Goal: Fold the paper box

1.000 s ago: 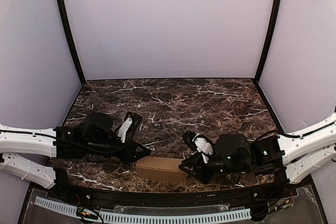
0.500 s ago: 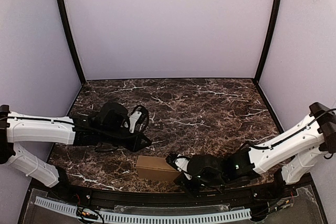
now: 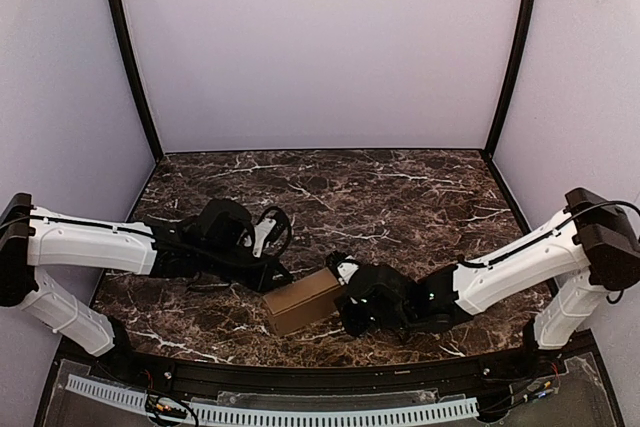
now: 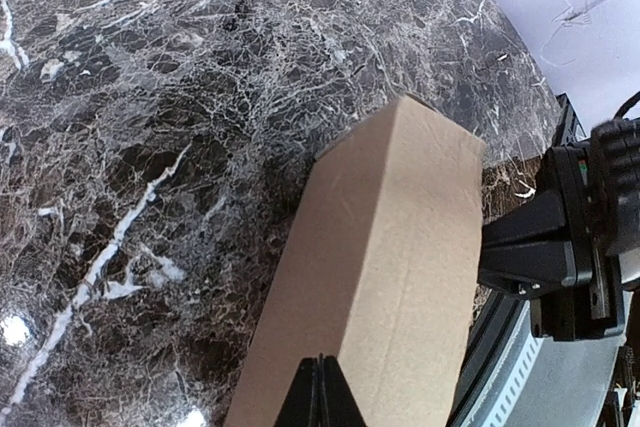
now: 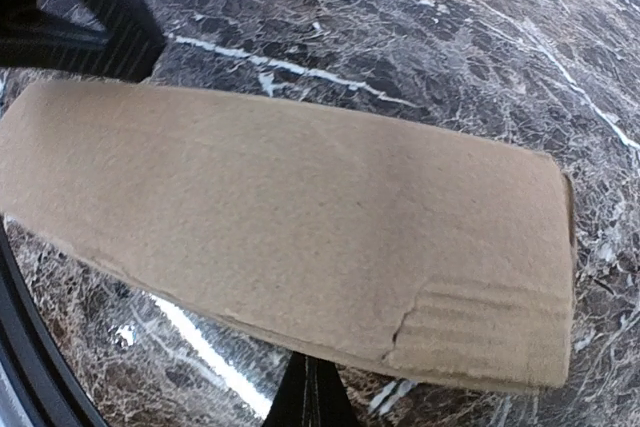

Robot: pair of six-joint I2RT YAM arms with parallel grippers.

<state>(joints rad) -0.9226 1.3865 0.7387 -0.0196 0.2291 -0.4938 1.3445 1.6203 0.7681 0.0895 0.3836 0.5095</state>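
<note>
The paper box (image 3: 303, 300) is a slim closed brown carton lying on the marble table near its front edge, skewed with its right end farther back. My left gripper (image 3: 272, 276) is shut at the box's left rear corner. In the left wrist view its closed fingertips (image 4: 320, 394) rest over the carton's top face (image 4: 380, 257). My right gripper (image 3: 346, 298) is shut against the box's right end. In the right wrist view the carton (image 5: 290, 227) fills the frame, with a small tear on its near edge, and the closed gripper (image 5: 312, 392) sits just below that edge.
A black rail (image 3: 300, 377) runs along the table's near edge, close in front of the box. White walls with black corner posts (image 3: 128, 57) enclose the dark marble tabletop (image 3: 400, 197). The left gripper's black body (image 5: 80, 17) shows beyond the carton in the right wrist view.
Both grippers have closed and moved in to the box from either side. The box has turned from lying parallel to the front edge to skewed, its right end swung back.
</note>
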